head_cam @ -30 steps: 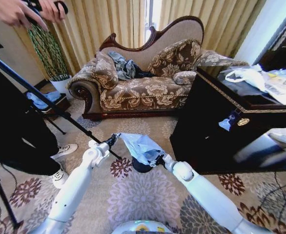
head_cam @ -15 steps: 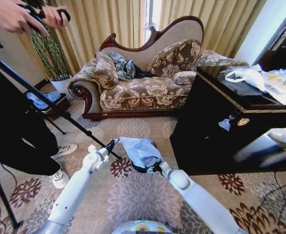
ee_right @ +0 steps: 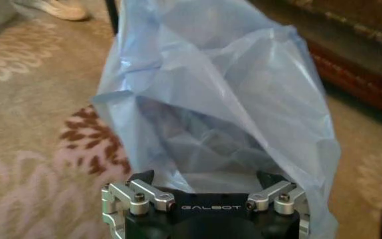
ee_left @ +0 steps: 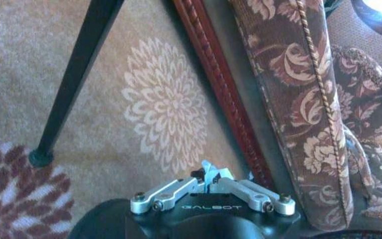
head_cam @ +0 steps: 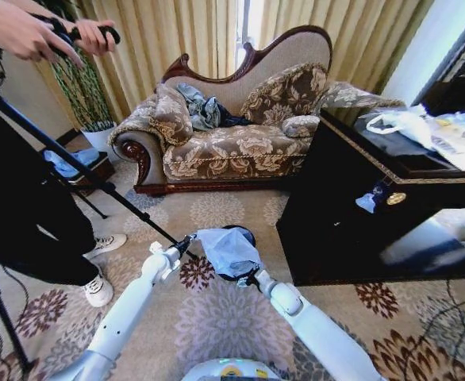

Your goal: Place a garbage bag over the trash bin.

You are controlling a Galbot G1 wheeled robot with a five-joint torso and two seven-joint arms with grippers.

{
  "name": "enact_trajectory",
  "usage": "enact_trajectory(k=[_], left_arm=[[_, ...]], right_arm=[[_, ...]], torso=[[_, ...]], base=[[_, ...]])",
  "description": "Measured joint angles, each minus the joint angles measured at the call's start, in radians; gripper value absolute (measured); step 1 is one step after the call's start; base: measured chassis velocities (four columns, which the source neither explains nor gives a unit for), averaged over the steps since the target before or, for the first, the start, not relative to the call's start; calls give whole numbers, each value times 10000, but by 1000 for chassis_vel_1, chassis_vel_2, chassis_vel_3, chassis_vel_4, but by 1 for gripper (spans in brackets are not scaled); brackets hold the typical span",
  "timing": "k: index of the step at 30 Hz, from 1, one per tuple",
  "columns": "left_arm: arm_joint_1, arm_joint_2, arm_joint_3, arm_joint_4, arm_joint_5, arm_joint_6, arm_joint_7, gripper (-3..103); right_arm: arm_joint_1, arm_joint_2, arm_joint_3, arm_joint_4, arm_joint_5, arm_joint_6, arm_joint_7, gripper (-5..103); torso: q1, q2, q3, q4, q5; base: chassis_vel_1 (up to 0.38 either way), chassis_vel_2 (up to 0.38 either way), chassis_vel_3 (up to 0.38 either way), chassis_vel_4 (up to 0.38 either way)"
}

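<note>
The pale blue garbage bag (head_cam: 228,251) hangs between my two grippers above the patterned carpet. It covers most of the black trash bin (head_cam: 241,231), whose far rim shows behind it. My left gripper (head_cam: 189,240) is at the bag's left corner, shut on a scrap of blue plastic (ee_left: 208,175) in the left wrist view. My right gripper (head_cam: 247,276) is at the bag's near edge. In the right wrist view the bag (ee_right: 224,109) drapes down between the right gripper's (ee_right: 204,172) spread fingers, their tips showing in front of it.
A floral sofa (head_cam: 232,143) stands behind the bin and a black cabinet (head_cam: 359,206) close on the right. A tripod leg (head_cam: 97,182) slants across the left, ending near my left gripper. A person's shoes (head_cam: 99,290) are on the carpet at the left.
My right gripper has drawn back toward me and lower, and my left gripper has dropped even more. The bag came down with them, uncovering the bin's far rim.
</note>
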Motion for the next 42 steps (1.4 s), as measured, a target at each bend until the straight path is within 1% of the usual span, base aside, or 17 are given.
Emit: enact_trajectory(k=[6,9,16,21,23,28,32,39,42], left_arm=[[-172,-67,64,201,170,-35,217,0],[-337,-186,92,368,274,-83,398,0],[-762,-341,190,764,439,-115,631,0],[-1149,-506,242,1054,528,-119,658,0],[-1230,-547,258,1081,546,-119,651,0],[-1039,-552,272,1015,630,-113,669,0],[-769,-547,285,1018,803,-113,831,0],[-972,-637,316,1360,945,-125,951,0],[-1061,-686,364,1537,1051,-145,1011,0]], right_arm=[[171,38,59,-151,-415,54,129,100],[249,171,251,-372,-763,230,270,100],[573,273,364,-675,-940,419,282,100],[895,296,337,-802,-1050,502,118,100],[878,240,343,-736,-1161,510,-61,100],[404,48,365,-453,-1267,521,-239,100],[-17,-80,397,-198,-1358,502,-402,100],[380,-36,246,-567,-1560,407,-770,100],[464,13,164,-711,-1648,408,-782,100]], torso=[[-1,0,-1,-2,-3],[0,0,0,-2,-2],[-1,0,0,-1,-1],[-1,0,-1,-2,-2],[0,0,-1,-1,-1],[-1,0,-1,-3,-3],[-3,0,-2,-2,-2],[-3,0,-2,-1,-2],[-2,0,-2,-1,-2]], base=[[0,0,0,0],[0,0,0,0],[0,0,0,0],[0,0,0,0],[0,0,0,0],[0,0,0,0],[0,0,0,0],[0,0,0,0],[0,0,0,0]])
